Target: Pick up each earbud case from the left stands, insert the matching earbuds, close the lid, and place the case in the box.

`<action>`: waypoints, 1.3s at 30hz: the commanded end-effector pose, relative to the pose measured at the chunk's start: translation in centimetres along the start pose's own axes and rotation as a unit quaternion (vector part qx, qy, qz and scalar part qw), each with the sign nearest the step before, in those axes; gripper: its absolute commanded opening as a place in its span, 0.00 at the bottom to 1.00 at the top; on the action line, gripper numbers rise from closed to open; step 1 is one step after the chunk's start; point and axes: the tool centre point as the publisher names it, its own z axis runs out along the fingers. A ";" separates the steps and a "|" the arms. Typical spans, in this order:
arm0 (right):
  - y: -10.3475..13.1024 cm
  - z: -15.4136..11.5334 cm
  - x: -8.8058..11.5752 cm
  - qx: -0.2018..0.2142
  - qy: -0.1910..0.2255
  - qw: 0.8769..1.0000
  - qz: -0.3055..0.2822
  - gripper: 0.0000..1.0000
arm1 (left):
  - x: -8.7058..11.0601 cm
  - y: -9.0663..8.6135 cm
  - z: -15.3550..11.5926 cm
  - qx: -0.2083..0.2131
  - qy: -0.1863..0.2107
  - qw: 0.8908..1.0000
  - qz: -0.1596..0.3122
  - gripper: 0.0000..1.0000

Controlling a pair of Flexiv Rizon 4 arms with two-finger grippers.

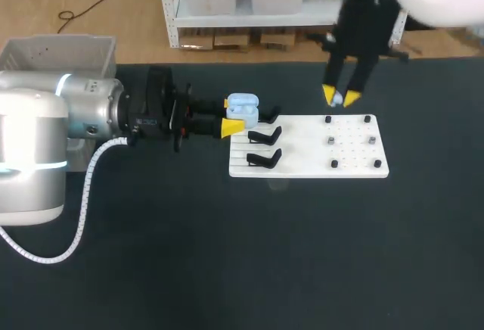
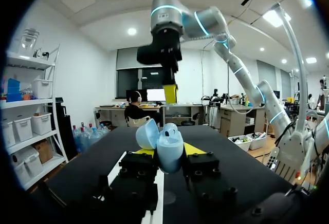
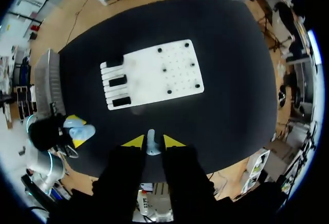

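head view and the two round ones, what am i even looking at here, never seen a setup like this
This is a two-armed robot working at a black table. The head view looks down from above and behind it. Each round picture comes from a camera on one arm's wrist, looking along its fingers. On the table lies a white board with black stands on one side and small pegs on the other. A grey box sits at the far left. The left gripper holds a light-blue earbud case with its lid open. The right gripper, raised above the table, holds a small earbud.
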 end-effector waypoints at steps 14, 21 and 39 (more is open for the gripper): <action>7.6 -1.8 1.3 0.032 0.015 0.992 -0.123 0.00 | 0.0 -0.1 0.0 -0.002 -0.001 1.000 0.001 0.00; 7.6 -1.8 1.3 0.032 0.015 0.992 -0.123 0.00 | 0.0 -0.1 0.0 -0.002 -0.001 1.000 0.001 0.00; 11.1 -1.3 2.5 0.099 0.023 0.974 -0.203 0.00 | 0.0 -0.1 0.0 -0.002 -0.001 1.000 0.001 0.00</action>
